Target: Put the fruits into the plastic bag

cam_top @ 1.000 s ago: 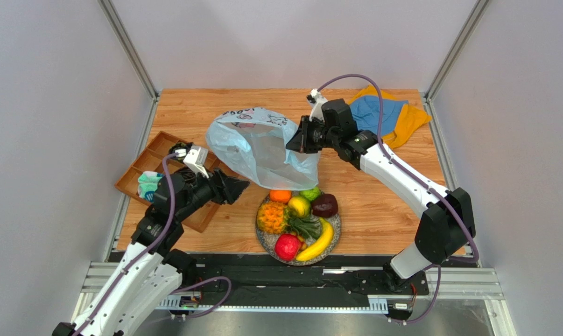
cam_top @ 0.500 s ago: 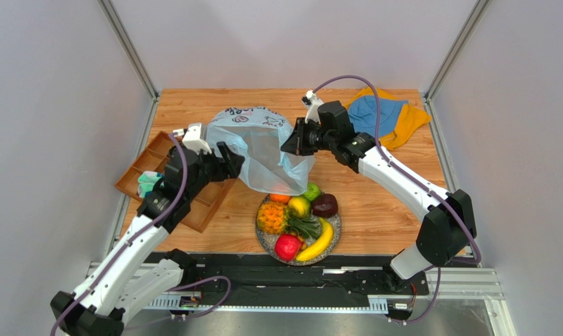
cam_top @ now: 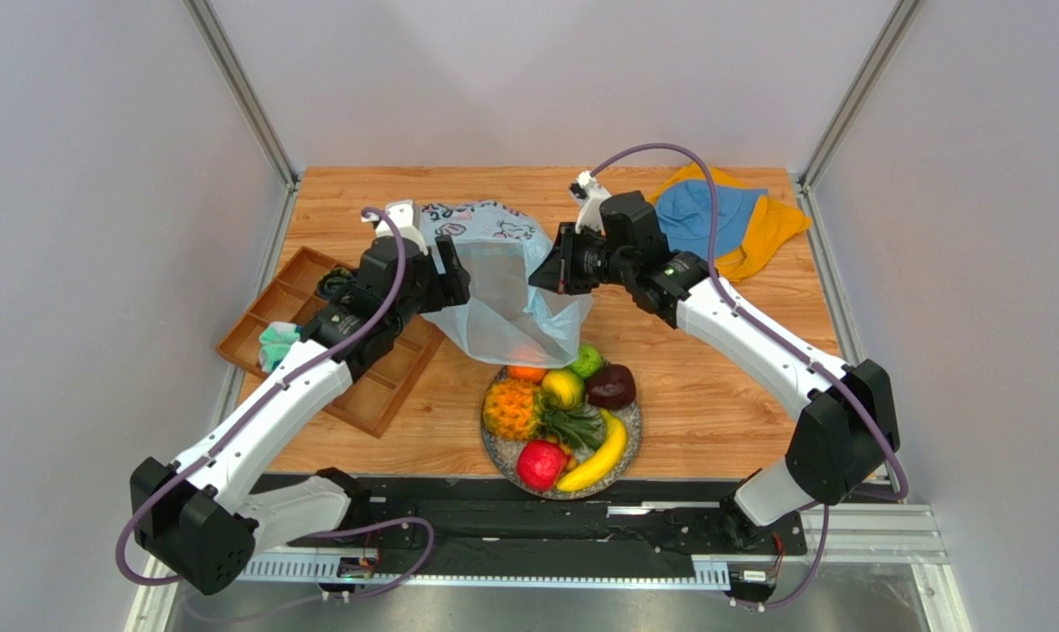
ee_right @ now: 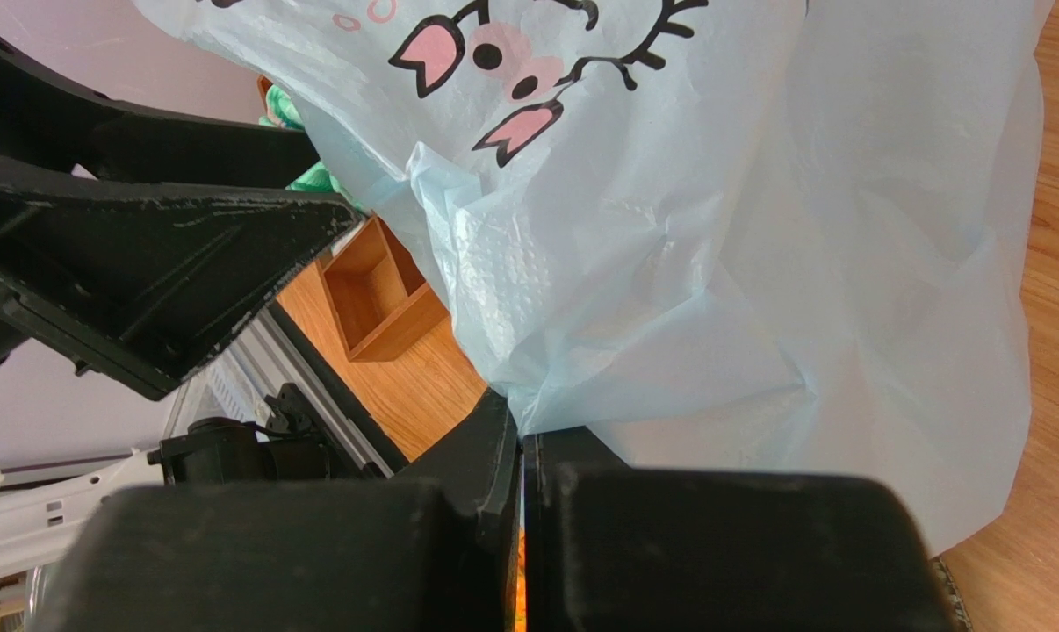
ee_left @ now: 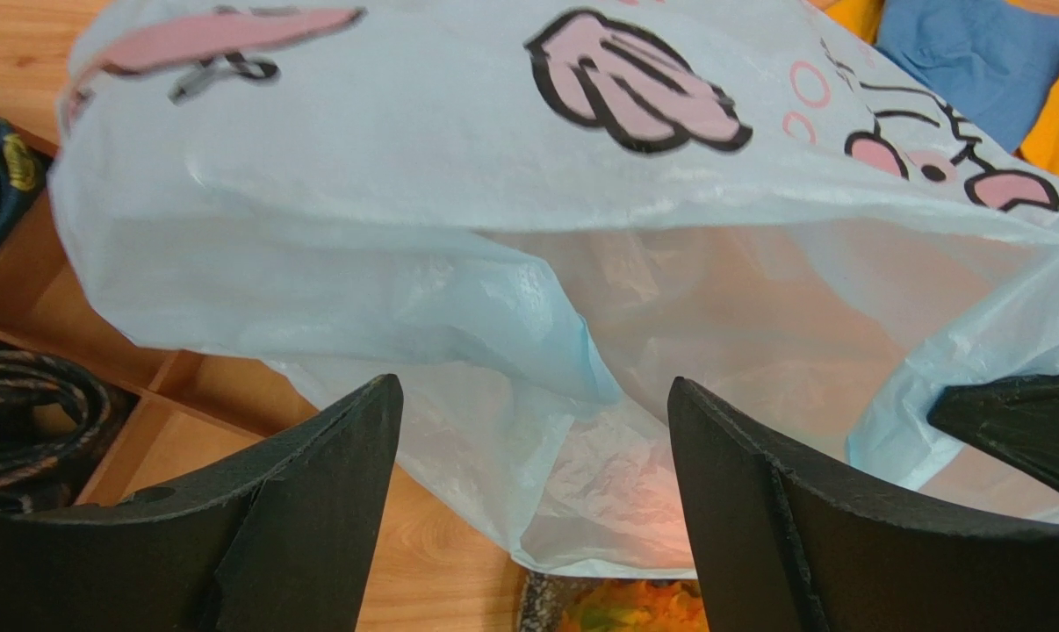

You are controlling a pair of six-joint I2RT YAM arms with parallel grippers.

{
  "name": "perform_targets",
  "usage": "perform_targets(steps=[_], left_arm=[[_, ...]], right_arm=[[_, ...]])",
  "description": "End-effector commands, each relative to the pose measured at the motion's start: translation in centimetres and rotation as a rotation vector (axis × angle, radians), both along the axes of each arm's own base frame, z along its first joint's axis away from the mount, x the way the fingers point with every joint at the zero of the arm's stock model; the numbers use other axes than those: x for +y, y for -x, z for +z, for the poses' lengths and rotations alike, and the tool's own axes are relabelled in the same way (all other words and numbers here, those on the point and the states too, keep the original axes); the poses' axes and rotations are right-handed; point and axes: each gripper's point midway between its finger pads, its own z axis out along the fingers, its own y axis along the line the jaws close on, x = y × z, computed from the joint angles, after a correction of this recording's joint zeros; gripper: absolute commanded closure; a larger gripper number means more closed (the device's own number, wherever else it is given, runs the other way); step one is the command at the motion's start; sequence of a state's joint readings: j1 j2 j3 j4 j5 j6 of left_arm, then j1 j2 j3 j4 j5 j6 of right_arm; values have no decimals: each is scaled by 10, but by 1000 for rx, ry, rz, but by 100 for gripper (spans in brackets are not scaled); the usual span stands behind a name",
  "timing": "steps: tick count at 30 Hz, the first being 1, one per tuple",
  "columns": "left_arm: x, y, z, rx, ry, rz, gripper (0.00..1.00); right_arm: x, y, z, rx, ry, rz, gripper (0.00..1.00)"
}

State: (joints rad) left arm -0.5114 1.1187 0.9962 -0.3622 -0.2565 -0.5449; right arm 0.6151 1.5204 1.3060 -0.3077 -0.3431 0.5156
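Status: right gripper (ee_right: 522,424) was clenched on a pinch of the plastic bag (cam_top: 502,283) rim, holding that side up off the table (cam_top: 746,382). Left gripper (ee_left: 535,389) was released, jaws spread wide, nothing in them. The bag's free edge hung right in front of it, in line with the gap between the fingers (ee_left: 304,500) (couldn't tell from the wrist view whether the film touched either pad).

Bag position: mid-table, slung between the two grippers, lower end draped over the far edge of the speckled plate (cam_top: 494,460). Wooden divided tray (cam_top: 278,316) sat just to its left. Mouth faced the left wrist camera; I could see into the cavity under the printed top layer.

Fruits (cam_top: 561,415) were all on the plate, none in the bag as far as I could see. Orange (cam_top: 527,373) was half under the bag's hem, green apple (cam_top: 585,361) just beside the hem, banana (cam_top: 598,457) and red apple (cam_top: 540,465) at the near edge.

Relation that mattered: the ungripped side of the mouth lay dead ahead of the left gripper, opposite the right gripper's pinch, so the mouth's long axis ran left-right between the arms. Left arm was clearly the nearer one to that edge.

My read: next step was to close the left on that edge and spread the mouth, with the fruits sitting just nearside of it. Risk: the film is thin, so it's easy to grab both layers and pinch the mouth shut.
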Motion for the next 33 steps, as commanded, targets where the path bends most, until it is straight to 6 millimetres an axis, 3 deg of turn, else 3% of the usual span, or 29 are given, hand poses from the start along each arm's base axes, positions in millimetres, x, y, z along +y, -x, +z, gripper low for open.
perform_targets(steps=[1,5,15,23,26,27,29,30,33], left_arm=[[-7,3,-5,4,49,10,18],[-13,-4,-24,57,35,9,17],[-21,-23,-28,10,80,41,18],[-11,-33,-24,-71,109,118,34],[-7,-36,-23,-99,96,134,42],[-8,-38,-20,-113,99,133,52],[-8,-39,-21,-128,80,117,60],[-12,-41,-13,-158,91,97,74],[-16,-38,-2,-190,63,31,94]], right_arm=[[4,5,27,-70,-55,25,100],[4,6,27,-70,-56,30,100],[4,10,26,-70,-60,40,100],[1,11,25,-73,-56,39,100],[0,13,25,-75,-57,37,100],[-1,13,24,-74,-54,35,100],[-2,13,23,-77,-47,30,100],[-3,13,24,-81,-44,29,100],[-7,11,27,-90,-28,15,100]])
